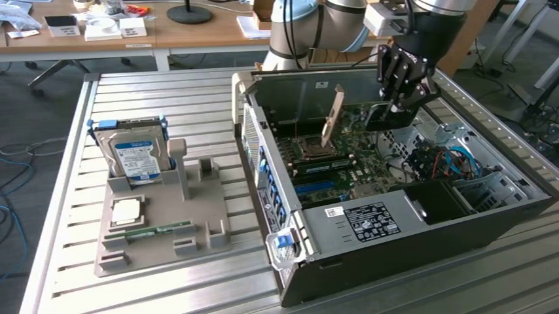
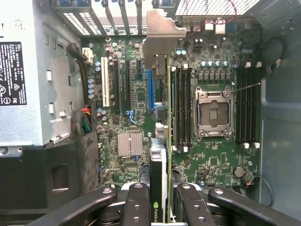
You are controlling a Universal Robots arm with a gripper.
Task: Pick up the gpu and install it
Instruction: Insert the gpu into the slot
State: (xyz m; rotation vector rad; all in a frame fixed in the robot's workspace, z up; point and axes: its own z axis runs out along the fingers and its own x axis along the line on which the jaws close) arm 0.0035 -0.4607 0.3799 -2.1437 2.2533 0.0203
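The gpu (image 1: 380, 119) hangs on edge above the motherboard (image 1: 349, 157) inside the open computer case (image 1: 393, 222). Its silver bracket (image 1: 333, 118) points toward the case's rear wall. My gripper (image 1: 397, 108) is shut on the card's black shroud end. In the wrist view the gpu (image 2: 162, 141) runs edge-on from between my fingers (image 2: 138, 202) up to its bracket (image 2: 160, 33). It sits over the motherboard (image 2: 136, 94), between the blue expansion slot (image 2: 151, 89) and the memory slots (image 2: 181, 108). I cannot tell whether its lower edge touches a slot.
A grey fixture tray (image 1: 201, 216) on the slatted table holds a hard drive (image 1: 131, 154), a processor chip (image 1: 127, 210) and a memory stick (image 1: 148, 230). Inside the case are the power supply (image 2: 19, 70), the empty CPU socket (image 2: 214, 110) and cables (image 1: 446, 160).
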